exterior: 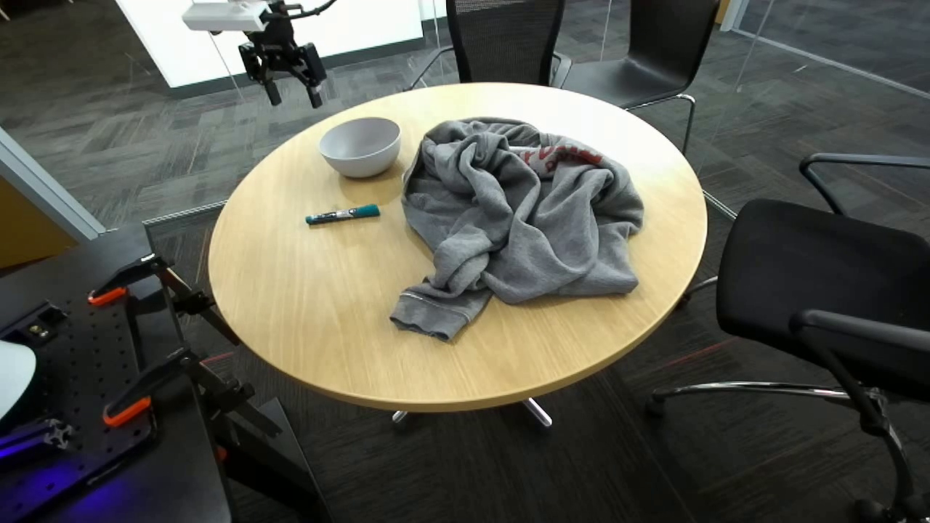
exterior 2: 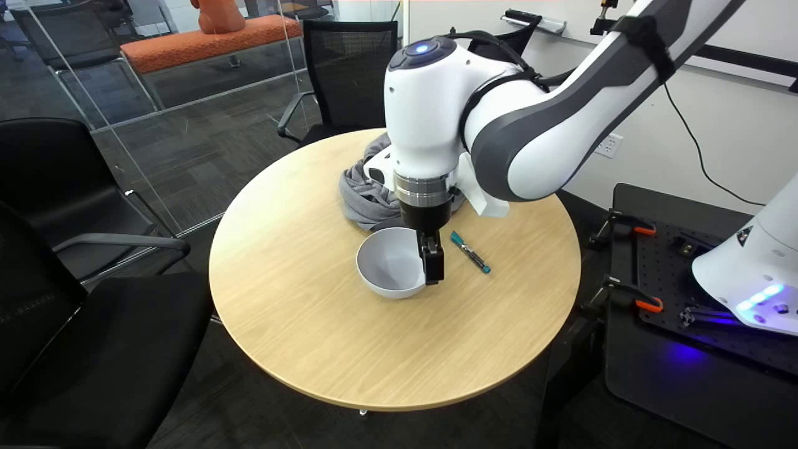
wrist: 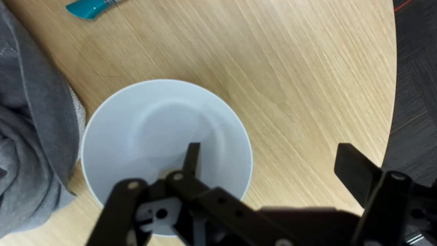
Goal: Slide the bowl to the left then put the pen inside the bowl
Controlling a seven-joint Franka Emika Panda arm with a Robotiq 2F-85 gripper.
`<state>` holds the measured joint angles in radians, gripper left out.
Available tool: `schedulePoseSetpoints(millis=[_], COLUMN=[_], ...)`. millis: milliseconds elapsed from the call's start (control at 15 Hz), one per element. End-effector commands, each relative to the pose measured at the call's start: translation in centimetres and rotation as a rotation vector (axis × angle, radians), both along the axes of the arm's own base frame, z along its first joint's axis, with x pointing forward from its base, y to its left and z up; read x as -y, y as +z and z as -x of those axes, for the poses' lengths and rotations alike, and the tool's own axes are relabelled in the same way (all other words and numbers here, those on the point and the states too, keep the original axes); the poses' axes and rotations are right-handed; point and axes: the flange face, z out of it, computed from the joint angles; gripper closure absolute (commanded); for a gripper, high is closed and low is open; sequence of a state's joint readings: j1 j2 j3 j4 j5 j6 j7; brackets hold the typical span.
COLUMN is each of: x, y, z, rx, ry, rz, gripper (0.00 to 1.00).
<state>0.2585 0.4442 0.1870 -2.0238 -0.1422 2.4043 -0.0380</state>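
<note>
The gripper [wrist: 268,150] holds its fingers [wrist: 192,159] well apart, empty: one over the bowl [wrist: 164,130], the other beyond its rim, likely to straddle the wall for sliding. The bowl stands upright, pale grey, plain-sided, just beside the heaped sweatshirt [exterior: 523,211]. Near the bowl lies the pen [exterior: 343,214], dark with green ends, presumably for afterwards.

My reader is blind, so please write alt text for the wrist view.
An open gripper partly hides a light grey bowl on a wooden table. Grey cloth lies at picture left; a teal-ended pen is cut off by the top edge.
</note>
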Motion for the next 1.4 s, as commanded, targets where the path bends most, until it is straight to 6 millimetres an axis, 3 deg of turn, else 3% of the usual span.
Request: schedulePoseSetpoints(millis=[0, 267, 333, 533, 800, 1333], x=[-0.9, -0.9, -0.6, -0.6, -0.7, -0.4], y=[-1.7, -3.8, -3.1, -4.3, -4.2, -7.2], z=[-1.9, -3.5, -2.2, -3.0, -3.2, -4.6], rx=[0.024, 0.012, -0.004, -0.007, -0.003, 0.053], ry=[-0.034, -0.076, -0.053, -0.059, -0.059, -0.055], rz=[0.028, 0.042, 0.024, 0.027, 0.025, -0.058], gripper=[0.00, 0.00, 0.00, 0.00, 0.00, 0.00])
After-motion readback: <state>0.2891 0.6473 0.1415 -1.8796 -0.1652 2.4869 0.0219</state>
